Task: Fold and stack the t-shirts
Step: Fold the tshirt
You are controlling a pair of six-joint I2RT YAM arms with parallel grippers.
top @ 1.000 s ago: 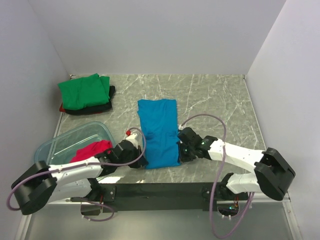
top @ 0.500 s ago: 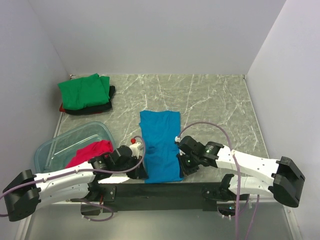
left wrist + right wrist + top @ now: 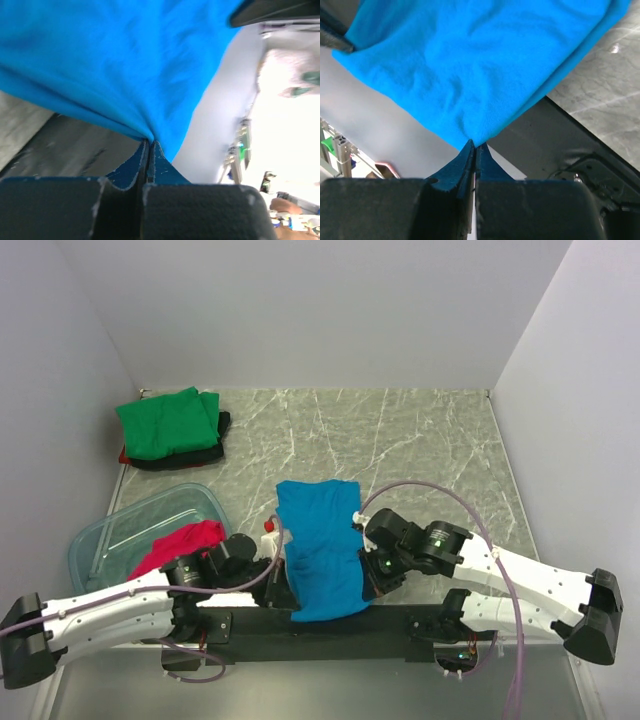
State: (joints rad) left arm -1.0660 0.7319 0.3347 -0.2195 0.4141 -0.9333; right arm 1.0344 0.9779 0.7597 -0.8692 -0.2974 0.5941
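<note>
The blue shirt (image 3: 318,540) is lying in the middle of the desk (image 3: 430,450), close to the arms; its near end is being held up off the desk; its long way is running from the arms toward the back wall. The left end effector (image 3: 148,148) is pinching the near left corner, fingers squeezed together on the cloth; the right end effector (image 3: 474,148) is pinching the near right corner the same way. So the shirt is stretching away from both; each arm is just as near, one per corner; the near end is being pulled back toward the arms.

I am counting one blue shirt; one green shirt (image 3: 168,422) sitting on one black shirt (image 3: 190,458), far left; one red shirt (image 3: 180,543) lying in one clear bin (image 3: 130,525); two arms.
</note>
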